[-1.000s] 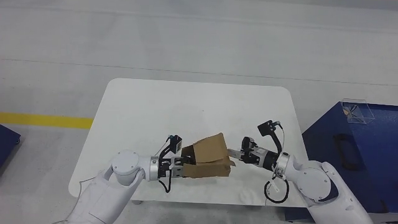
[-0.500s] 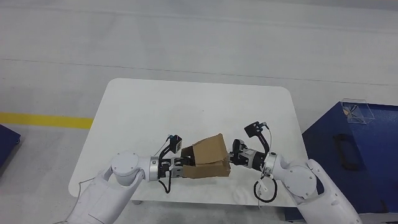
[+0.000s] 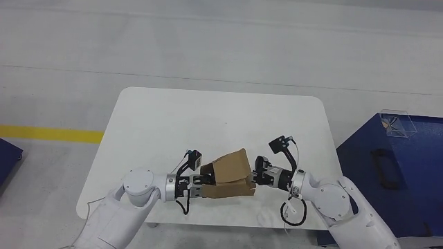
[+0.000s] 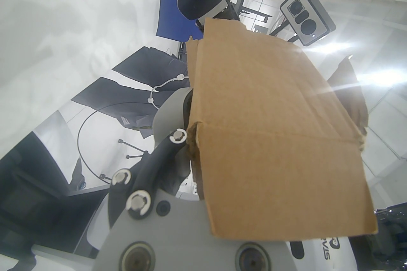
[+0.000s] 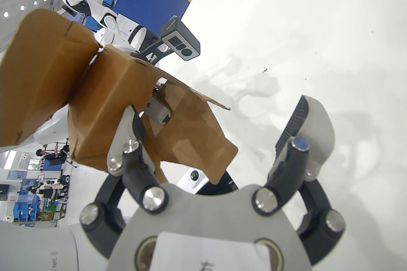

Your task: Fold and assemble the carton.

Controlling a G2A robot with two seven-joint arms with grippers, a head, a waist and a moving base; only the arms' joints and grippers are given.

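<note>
A half-folded brown carton [image 3: 232, 174] is held above the near edge of the white bench [image 3: 208, 117], pinched at one end by the left claw [image 3: 199, 181]. The right claw [image 3: 257, 173], spread wide, has one finger against the opposite flap. A harder push could crumple that flap or twist the carton out of the left grip. Over the past second the right claw has closed in on the carton.

One carton [image 3: 228, 176] held above the near edge of the worktop [image 3: 208, 117], centre. At its left end the left gripper [image 3: 197, 183], at its right end the right gripper [image 3: 257, 173]
</note>
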